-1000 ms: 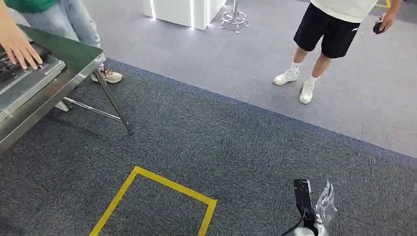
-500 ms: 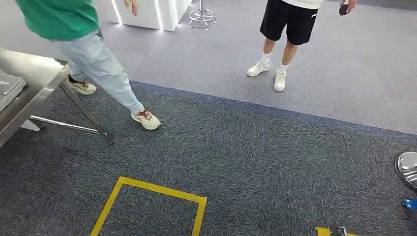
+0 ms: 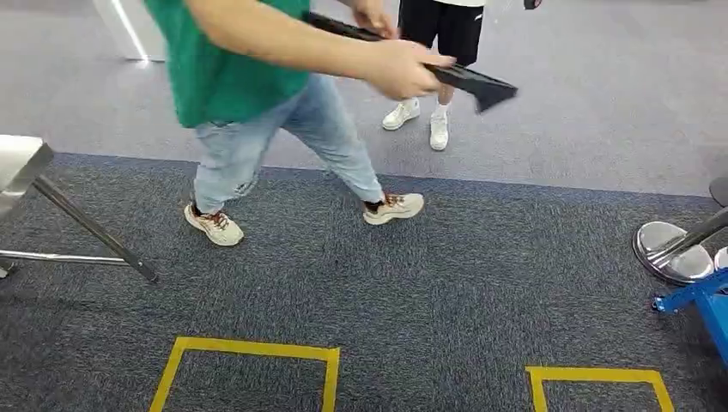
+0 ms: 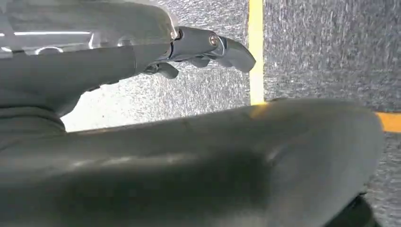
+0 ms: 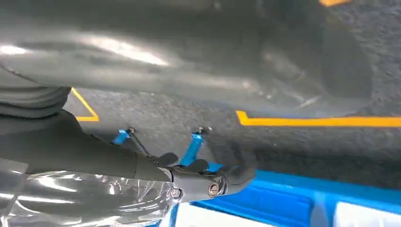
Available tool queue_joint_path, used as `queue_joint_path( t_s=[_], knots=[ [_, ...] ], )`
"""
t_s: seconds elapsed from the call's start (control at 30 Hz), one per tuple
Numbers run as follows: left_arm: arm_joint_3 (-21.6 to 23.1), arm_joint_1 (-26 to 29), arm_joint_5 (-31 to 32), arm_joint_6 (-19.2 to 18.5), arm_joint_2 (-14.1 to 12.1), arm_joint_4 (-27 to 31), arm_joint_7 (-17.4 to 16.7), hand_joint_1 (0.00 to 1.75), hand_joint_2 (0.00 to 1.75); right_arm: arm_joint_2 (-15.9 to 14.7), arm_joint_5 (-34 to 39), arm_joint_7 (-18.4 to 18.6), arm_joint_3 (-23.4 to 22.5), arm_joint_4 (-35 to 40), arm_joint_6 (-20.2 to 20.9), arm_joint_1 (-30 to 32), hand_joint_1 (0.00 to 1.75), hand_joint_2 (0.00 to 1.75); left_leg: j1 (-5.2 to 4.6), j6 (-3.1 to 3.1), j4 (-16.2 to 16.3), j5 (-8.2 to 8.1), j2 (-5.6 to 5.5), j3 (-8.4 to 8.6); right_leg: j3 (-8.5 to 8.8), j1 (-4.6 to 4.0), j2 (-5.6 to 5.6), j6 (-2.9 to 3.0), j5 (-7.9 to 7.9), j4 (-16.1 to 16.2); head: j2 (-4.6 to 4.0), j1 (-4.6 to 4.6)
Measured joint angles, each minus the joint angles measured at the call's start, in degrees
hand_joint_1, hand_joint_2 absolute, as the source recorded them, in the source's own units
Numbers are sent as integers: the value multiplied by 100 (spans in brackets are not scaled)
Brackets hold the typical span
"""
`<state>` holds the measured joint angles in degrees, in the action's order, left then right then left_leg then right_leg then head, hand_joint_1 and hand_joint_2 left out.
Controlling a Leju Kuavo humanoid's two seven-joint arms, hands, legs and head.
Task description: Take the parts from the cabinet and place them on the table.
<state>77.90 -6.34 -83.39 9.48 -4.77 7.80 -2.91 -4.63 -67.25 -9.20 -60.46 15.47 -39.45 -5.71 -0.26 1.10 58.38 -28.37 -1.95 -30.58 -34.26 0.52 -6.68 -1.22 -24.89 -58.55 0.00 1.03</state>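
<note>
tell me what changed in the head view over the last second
The camera swung right: the steel table slid to the left edge and a blue cart came into view. The person in the green shirt left the table and walks across, now carrying a black part. The person in black shorts stayed put.

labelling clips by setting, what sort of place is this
Probably an indoor robot test or demo area. Yellow tape squares mark positions on grey carpet, a steel table stands at one side, and a person in a green shirt walks past carrying a black part.
</note>
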Motion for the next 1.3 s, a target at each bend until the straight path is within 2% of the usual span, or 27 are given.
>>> queue_joint_path(
  t_s=[0.03, 0.1, 0.13, 0.2, 0.23, 0.3, 0.33, 0.37, 0.4, 0.53, 0.57, 0.6, 0.63, 0.7, 0.73, 0.77, 0.83, 0.87, 0.9, 0.97, 1.03, 1.07, 1.1, 1.13, 1.2, 1.23, 1.3],
  knots=[
    [-56, 3, -28, -39, -2, 0, 9, 0, 0, -37, -2, 11, -9, -15, 6, 8, 0, 0, 46, 62, -90, 65, 78, 34, -9, -14, -34, -45, 7, -10, 0, -4],
    [-129, 3, -39, -70, -35, 0, 26, 0, 0, -72, -9, 13, -11, -57, 17, 15, 0, 0, 44, 128, -141, 116, 182, 43, -177, -18, 458, -62, -295, -371, 0, 22],
    [-151, 17, -44, -76, -55, -2, 26, 0, 0, -79, -11, 15, -13, -68, 28, -9, 0, 0, 38, 138, -141, 119, 239, 28, -359, -6, 549, -85, -530, -759, 0, 22],
    [-199, 64, -57, -107, -81, -4, 31, 0, 0, -81, -17, 22, -11, -94, 59, -29, 0, 0, 28, 136, -138, 115, 384, 14, -717, 31, 607, -133, -856, -1549, 0, 20],
    [-207, 73, -61, -131, -87, -4, 33, 0, 0, -79, -24, 30, -13, -118, 85, -18, 0, 0, 28, 130, -136, 111, 445, 12, -767, 51, 620, -150, -846, -1674, 0, 22],
    [-216, 76, -61, -162, -96, -4, 35, 0, 0, -85, -33, 63, -11, -138, 114, -8, 0, 0, 32, 108, -134, 97, 552, 21, -489, 84, 666, -176, -509, -1181, 0, 22],
    [-225, 74, -59, -166, -98, -4, 37, 0, 0, -96, -46, 70, -11, -144, 122, -15, 0, 0, 39, 81, -129, 79, 609, 38, -172, 90, 747, -180, -252, -611, 0, 22],
    [-232, 72, -59, -175, -103, -4, 39, 0, 0, -98, -52, 74, -11, -149, 125, -24, 0, 0, 30, 49, -121, 59, 662, 62, 113, 84, 965, -172, -88, -125, 0, 22],
    [-236, 72, -59, -175, -144, -7, 42, 0, 0, -98, -59, 77, -13, -155, 127, -44, 0, 0, -15, 9, -108, 31, 705, 75, 171, 22, 1195, -104, -178, 8, 0, 22],
    [-262, 51, -59, -181, -153, -7, 46, 0, 0, -103, -70, 85, -11, -179, 133, -37, 0, 0, -17, -129, -118, -24, 936, 153, 128, 35, 919, 55, -126, 34, 0, 0],
    [-269, 41, -59, -186, -159, -7, 46, 0, 0, -107, -74, 85, -11, -179, 138, -36, 0, 0, 33, -181, -56, -85, 768, 136, 147, 60, 859, 96, -99, 62, 0, 2],
    [-273, 42, -57, -192, -173, -9, 50, 0, 0, -107, -76, 94, -11, -181, 151, -49, 0, 0, 43, -197, 187, -260, 484, 41, 137, 56, 800, 128, -90, 63, 0, -2],
    [-273, 50, -41, -196, -173, -9, 50, 0, 0, -109, -94, 101, -11, -181, 179, -72, 0, 0, 56, -203, 595, -494, 345, -144, 124, 46, 744, 165, -83, 63, 2, -2],
    [-271, 69, -22, -203, -173, -11, 28, 0, 0, -101, -129, 153, -11, -188, 251, -96, 0, 0, 55, -218, 1556, -885, 249, -602, 106, 22, 601, 197, -74, 54, 0, -2],
    [-271, 77, -20, -207, -173, -11, 13, 0, 0, -96, -147, 184, -11, -194, 280, -93, 0, 0, 55, -217, 1781, -893, 246, -725, 108, 13, 520, 197, -75, 47, 0, -2],
    [-271, 88, -17, -210, -173, -11, 4, 0, 0, -96, -162, 210, -11, -197, 297, -93, 0, 0, 55, -204, 1711, -763, 245, -713, 112, 8, 446, 197, -75, 39, 0, -2],
    [-271, 85, -9, -210, -173, -11, -2, 0, 0, -96, -197, 236, -7, -199, 354, -102, 0, 0, 55, -157, 904, -240, 200, -389, 115, 4, 293, 192, -78, 11, 0, -2],
    [-271, 76, -6, -207, -175, -13, -2, 0, 0, -94, -197, 271, -2, -199, 391, -111, 0, 0, 54, -119, 356, 31, 26, -155, 109, 5, 226, 186, -81, -6, 0, -2],
    [-271, 81, -2, -203, -192, -26, -2, 0, 0, -85, -197, 304, 2, -201, 431, -114, 0, 0, 54, -79, 58, 35, -278, -55, 86, 4, 186, 171, -85, -23, 0, 2],
    [-271, 69, 13, -194, -190, -33, -4, 0, 0, -81, -195, 319, 9, -208, 483, -119, 0, 0, 27, -87, -2, 38, -172, -55, 38, 26, 72, 80, -74, -25, 0, 4],
    [-264, 61, 26, -190, -190, -35, -4, 0, 0, -79, -179, 321, 9, -208, 507, -92, 0, 0, 2, -15, -29, 72, -65, -16, 16, 41, -49, -12, -31, 13, 0, -2],
    [-260, 55, 28, -190, -177, -35, -2, 0, 0, -96, -173, 321, 9, -205, 511, -78, 0, 0, 84, 35, -112, 137, 11, -1, 23, 33, -18, -25, -41, -19, 0, -4],
    [-258, 41, 33, -190, -179, -37, -2, 0, 0, -85, -170, 321, 9, -212, 520, -55, 0, 0, 74, 72, -154, 164, 69, 14, -38, 15, 299, -38, -177, -164, 0, 19],
    [-253, 44, 35, -190, -179, -37, 0, 0, 0, -92, -168, 321, 9, -210, 529, -68, 0, 0, 73, 87, -156, 171, 127, 10, -210, 22, 486, -53, -415, -499, 0, 31],
    [-236, 64, 44, -188, -181, -42, -4, 0, 0, -85, -168, 323, 9, -212, 560, -88, 0, 0, 67, 86, -154, 162, 279, 2, -617, 43, 609, -106, -823, -1362, 0, 28],
    [-225, 64, 53, -183, -181, -42, -2, 0, 0, -68, -168, 326, 9, -214, 575, -78, 0, 0, 67, 84, -149, 153, 351, -5, -744, 58, 623, -131, -882, -1624, 0, 28],
    [-205, 60, 61, -183, -179, -42, -2, 0, 0, -61, -138, 326, 9, -214, 575, -47, 0, 0, 70, 66, -140, 131, 468, 5, -598, 90, 653, -162, -628, -1366, 0, 28]
  ],
)
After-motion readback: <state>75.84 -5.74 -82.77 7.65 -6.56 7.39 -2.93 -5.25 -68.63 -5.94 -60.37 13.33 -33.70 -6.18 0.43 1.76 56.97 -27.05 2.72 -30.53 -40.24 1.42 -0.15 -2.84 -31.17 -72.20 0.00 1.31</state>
